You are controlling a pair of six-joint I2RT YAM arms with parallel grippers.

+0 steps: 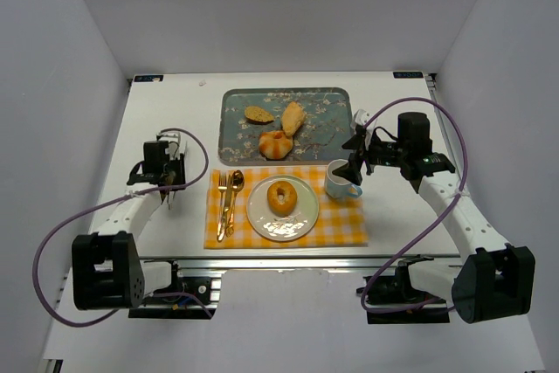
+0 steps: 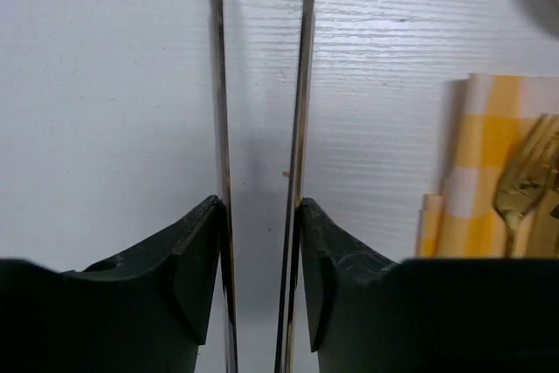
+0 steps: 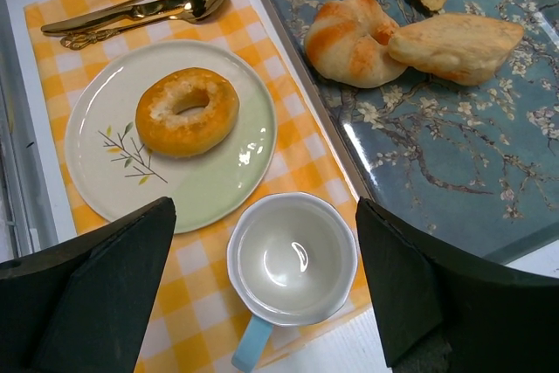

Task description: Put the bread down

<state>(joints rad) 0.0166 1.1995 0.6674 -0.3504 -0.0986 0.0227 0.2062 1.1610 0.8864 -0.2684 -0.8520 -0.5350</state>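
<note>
The bread [image 1: 272, 203], a golden-orange ring bun, lies on the pale green plate [image 1: 297, 223] in the middle of the yellow checked placemat [image 1: 346, 226]. In the right wrist view the bread [image 3: 162, 129] rests on the plate [image 3: 218, 189] at upper left. My right gripper [image 1: 356, 166] is open and empty above the white cup [image 1: 339, 183], which sits between its jaws [image 3: 264, 207] from above. My left gripper [image 1: 169, 184] is low over the table left of the mat. Its fingers [image 2: 259, 203] stand apart, with a pair of metal tongs between them.
A blue flowered tray [image 1: 327, 128] behind the mat holds a striped pastry [image 1: 276, 144], a long roll [image 1: 293, 117] and a small brown slice [image 1: 258, 114]. A gold fork and spoon [image 1: 227, 203] lie on the mat's left side. The cup [image 3: 293, 259] has a blue handle.
</note>
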